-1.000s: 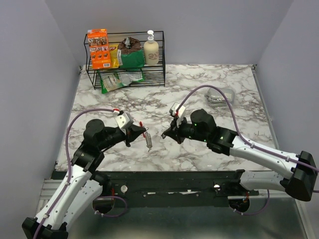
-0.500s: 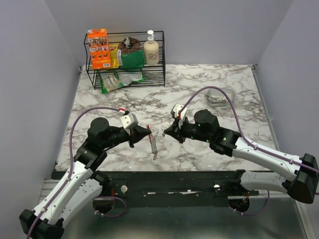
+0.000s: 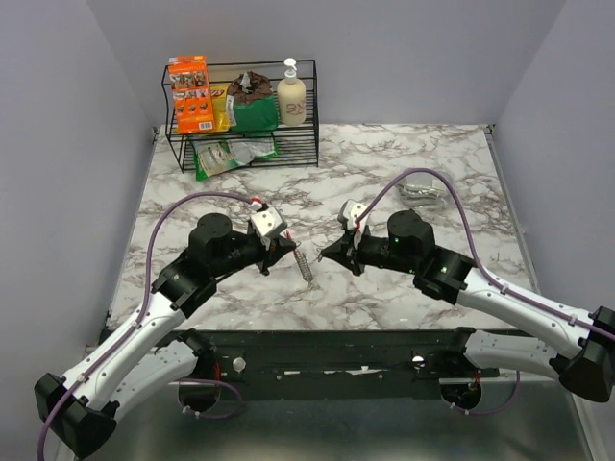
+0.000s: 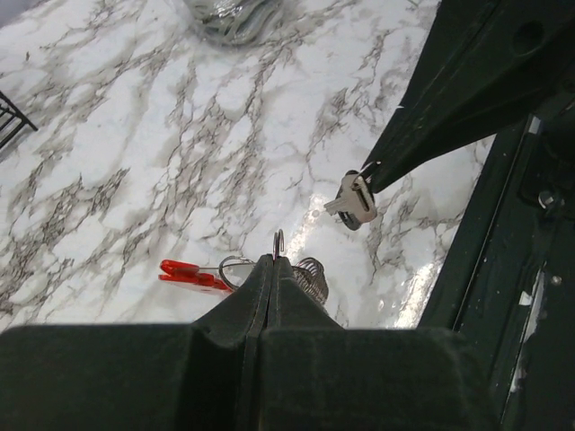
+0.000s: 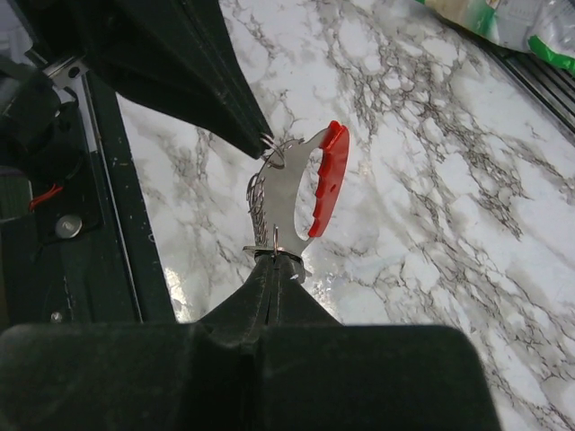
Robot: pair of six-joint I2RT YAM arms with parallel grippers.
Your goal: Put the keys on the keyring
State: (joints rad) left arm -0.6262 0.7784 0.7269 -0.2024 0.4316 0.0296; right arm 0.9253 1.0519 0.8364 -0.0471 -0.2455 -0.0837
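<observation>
While both arms reach toward the middle of the marble table [image 3: 404, 144], their tips nearly meet above its near half. Left fingers [image 4: 266, 280]: pressed shut on a small wire ring [image 4: 278, 241] at the end of the keyring [image 5: 301, 184]. The keyring hangs off that ring, clear of the table, with its red curved side [image 5: 328, 175] turned away from the left arm and its gray ridged side [image 5: 269, 193] next to it. Right fingers [image 5: 269, 275]: pinched shut on the keys [image 4: 355, 201], a small silver bunch held at the very tip. In the top view the keys sit just beside the keyring's middle with a narrow gap. The right wrist view does not show whether they touch. A wire rack [image 3: 240, 144] with packets and a bottle stands at the far left corner.
</observation>
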